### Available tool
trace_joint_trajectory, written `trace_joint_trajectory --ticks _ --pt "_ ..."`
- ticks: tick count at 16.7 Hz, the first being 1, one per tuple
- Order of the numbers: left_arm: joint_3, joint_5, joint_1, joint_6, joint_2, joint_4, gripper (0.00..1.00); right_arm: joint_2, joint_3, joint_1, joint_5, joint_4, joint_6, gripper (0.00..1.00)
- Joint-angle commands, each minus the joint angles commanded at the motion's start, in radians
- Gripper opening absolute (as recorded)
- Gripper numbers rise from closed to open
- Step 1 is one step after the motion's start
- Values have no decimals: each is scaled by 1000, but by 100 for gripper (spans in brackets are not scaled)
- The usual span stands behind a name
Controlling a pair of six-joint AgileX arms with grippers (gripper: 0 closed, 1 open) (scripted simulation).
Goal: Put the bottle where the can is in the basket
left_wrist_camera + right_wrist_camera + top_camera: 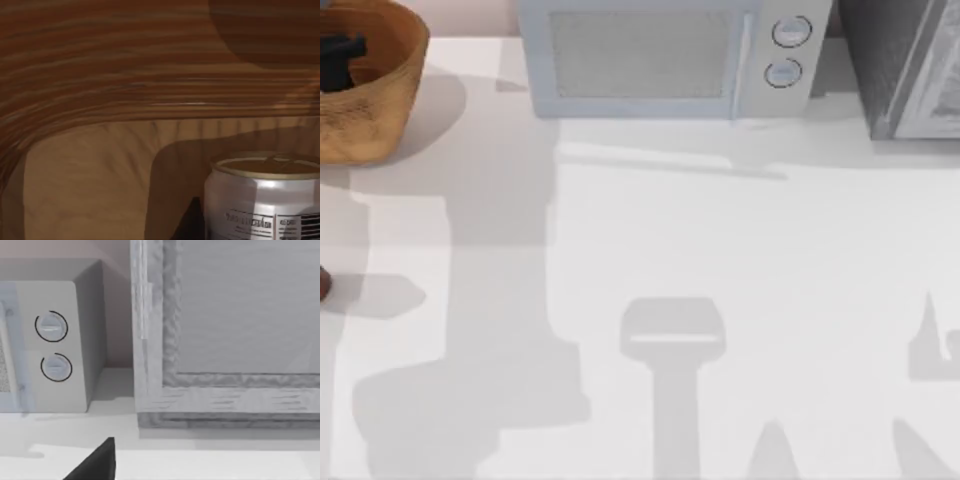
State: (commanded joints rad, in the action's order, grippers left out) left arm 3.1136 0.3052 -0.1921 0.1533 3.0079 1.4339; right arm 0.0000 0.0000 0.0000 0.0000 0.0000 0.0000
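Reaching into the basket (380, 100) at the surface's far left corner, our left pincer (340, 55) shows as a dark shape inside the rim, prob. going for the can (262, 200) first, since that spot must be freed for the bottle. Can stands upright on the basket floor, near the ribbed wall; can't tell whether the left pincer is spread or pinching. Microwave (665, 55) sits mid-back w/ a grey box (910, 65) beside it. Right pincer faces those, parked; one dark fingertip (97, 462) shows, state unclear.
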Motion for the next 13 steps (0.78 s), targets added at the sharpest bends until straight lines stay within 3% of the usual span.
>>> trace_joint_trajectory --ticks 4,13 --pt "0 0 0 0 0 0 2 0 0 0 0 0 0 100" --pt "2 6 6 -1 -42 4 0 0 0 0 0 0 0 100"
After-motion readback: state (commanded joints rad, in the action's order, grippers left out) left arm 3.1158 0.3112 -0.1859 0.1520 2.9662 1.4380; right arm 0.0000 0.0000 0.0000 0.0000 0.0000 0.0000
